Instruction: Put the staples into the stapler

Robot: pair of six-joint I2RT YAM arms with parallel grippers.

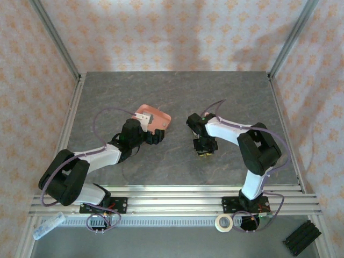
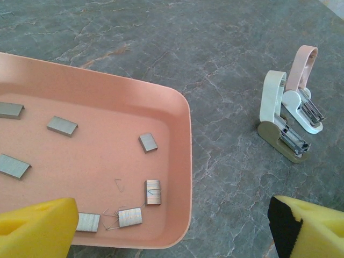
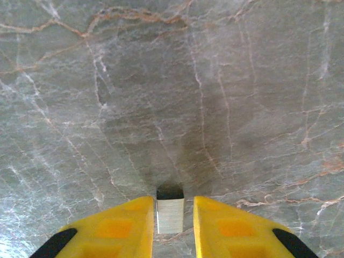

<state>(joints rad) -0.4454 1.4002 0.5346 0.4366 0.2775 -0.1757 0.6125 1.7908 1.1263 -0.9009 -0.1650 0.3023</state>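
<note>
The right end effector is closing on a short staple strip between its yellow fingers and pointed down at the bare desk. Its arm folds at the elbow and reaches inward. The left end effector is spread wide above the tray. Loose staples lie beneath it, and two small staplers stand ahead to its right. Its arm lies low.

No legible text, labels, brands, numbers or signs anywhere. Blank all over: salmon-pink shallow plastic tray, dull-grey metal staple strips, small white-and-olive stapler, small pink-and-white stapler, grey marbled stone-look surface.
</note>
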